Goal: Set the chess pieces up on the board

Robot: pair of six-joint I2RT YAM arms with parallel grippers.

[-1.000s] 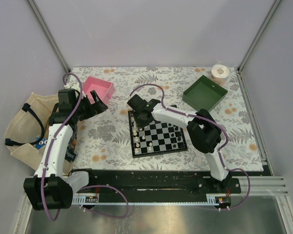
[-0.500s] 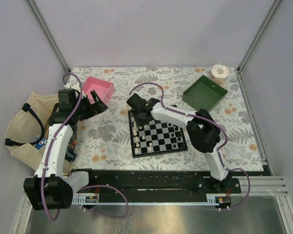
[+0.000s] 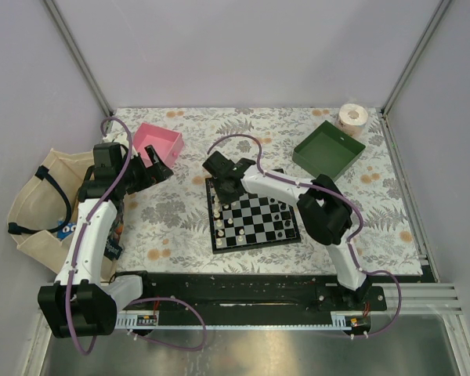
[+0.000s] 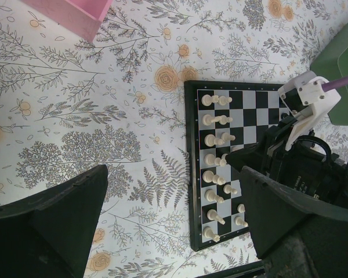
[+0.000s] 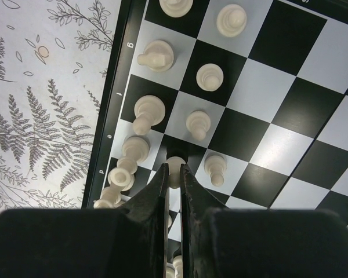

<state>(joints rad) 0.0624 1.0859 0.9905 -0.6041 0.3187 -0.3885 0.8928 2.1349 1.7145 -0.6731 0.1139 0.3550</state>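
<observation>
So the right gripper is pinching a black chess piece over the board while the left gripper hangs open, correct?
Not quite: the chess piece in the right gripper is cream-white, not black, as the right wrist view shows. It is over the board, and the left gripper hangs open.

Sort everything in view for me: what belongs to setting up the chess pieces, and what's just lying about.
Belongs to the job:
board
chess pieces
right hand, shut on one cream piece

Just lying about:
pink tray
green tray
beige roll
cloth bag at far left
</observation>
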